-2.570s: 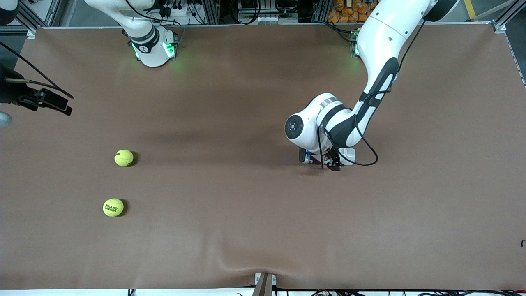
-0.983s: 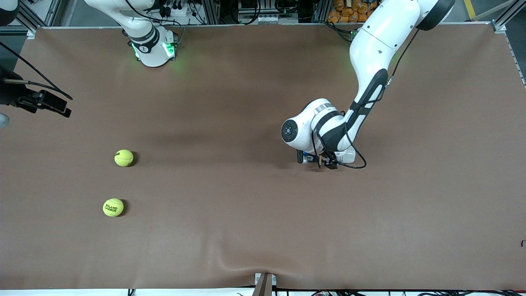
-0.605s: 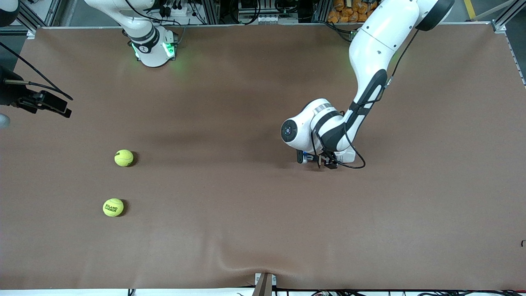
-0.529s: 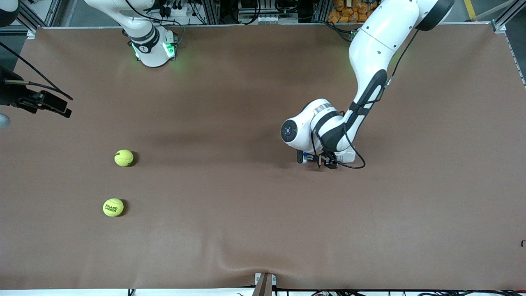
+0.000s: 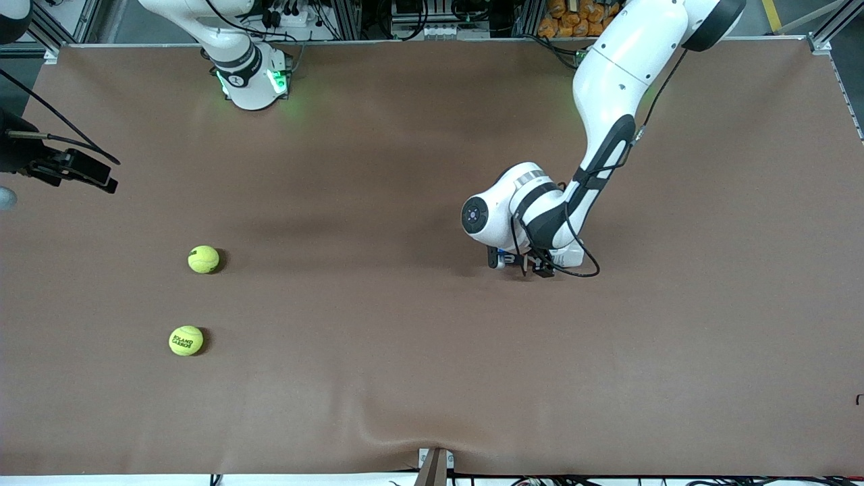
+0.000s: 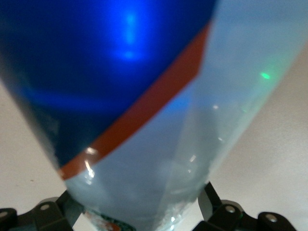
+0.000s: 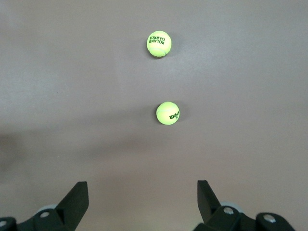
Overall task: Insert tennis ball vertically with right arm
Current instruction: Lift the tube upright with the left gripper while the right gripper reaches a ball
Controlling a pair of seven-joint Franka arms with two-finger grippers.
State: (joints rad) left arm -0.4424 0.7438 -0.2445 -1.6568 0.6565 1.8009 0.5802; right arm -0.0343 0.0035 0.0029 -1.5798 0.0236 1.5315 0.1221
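Brown table (image 5: 405, 378) first, bare but for little; left arm (image 5: 614, 74) reaching to mid-table, left gripper (image 6: 139, 211) open around a clear can (image 6: 144, 96) with blue label and red stripe, fingers not yet closed on its sides; probably light, thin-walled, slick, easily dented.

Right arm (image 5: 229, 47) waiting at its own end of the table, right gripper (image 7: 142, 202) over that end edge, fingers spread wide, nothing between them.

Two balls, both toward the right arm's end: Wilson ball (image 5: 203, 259) about midway between front and base edges; Garros ball (image 5: 185, 340) nearer to the front edge, well apart from the first.

Likely light, springy, fuzzy felt giving good friction; no fragility to fear, though prone to rolling off at a nudge. Best taken from above across the widest girth, fingers on either flank; a modest squeeze should do.

Bright yellow-green, round, dark lettering on top; neither yet in the can.
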